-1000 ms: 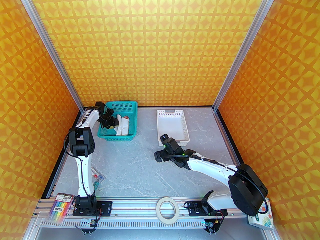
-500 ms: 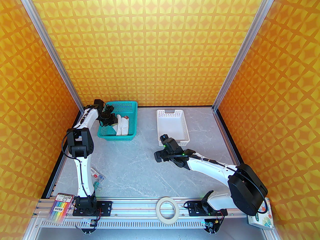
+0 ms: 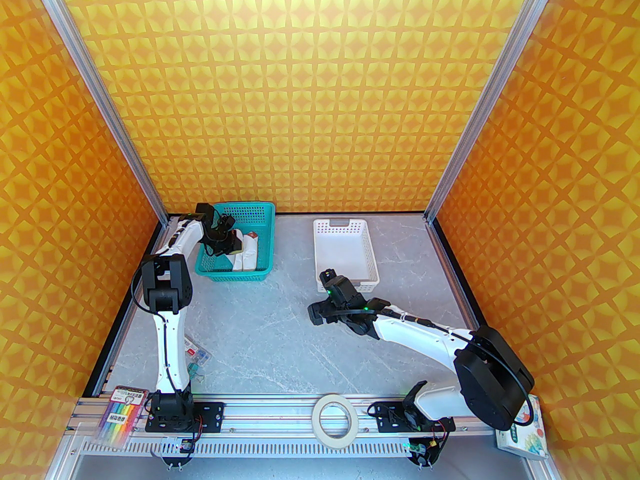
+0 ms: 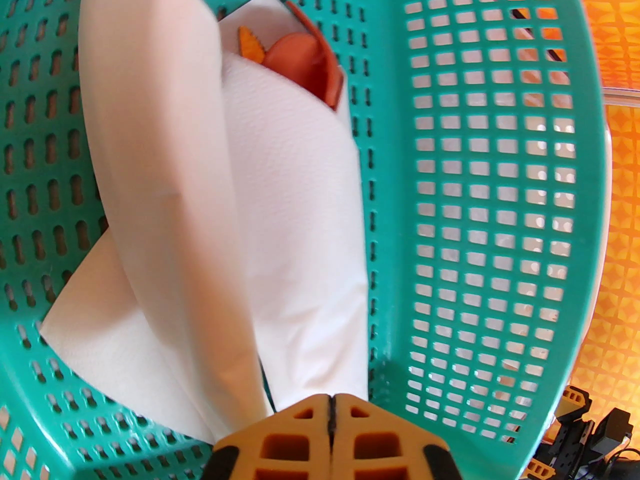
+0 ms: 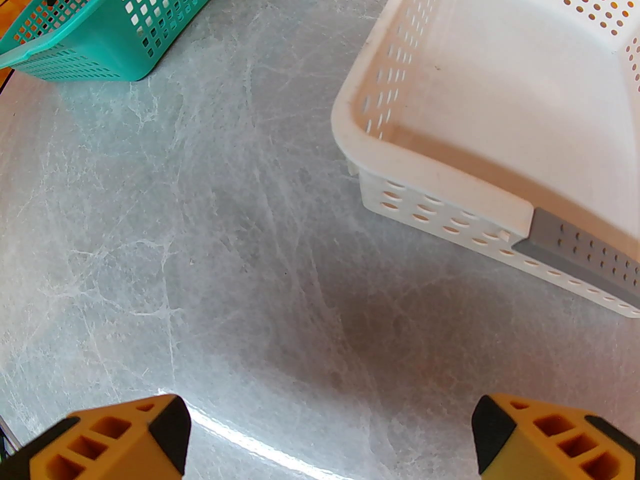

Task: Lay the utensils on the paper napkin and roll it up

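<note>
On the grey table [image 3: 280, 333] a teal basket [image 3: 250, 213] stands far left, with a white basket [image 3: 341, 224] well apart to its right, both near the orange-patterned back wall [image 3: 300, 93]. A white roll [image 3: 251, 250] with a red-brown tip lies in the teal one. A small pack [image 3: 196, 354] of coloured bits lies near the left edge. A tape ring [image 3: 336, 438] sits on the near rail [image 3: 270, 410], a rainbow pack [image 3: 120, 415] at its left end and a printed box [image 3: 522, 435] at its right

One teal perforated plastic basket [image 3: 230, 273], one white perforated plastic basket [image 3: 372, 258] to its right, two white paper napkin rolls [image 3: 249, 255] inside the teal basket, one pale tape ring [image 3: 336, 437]
</note>
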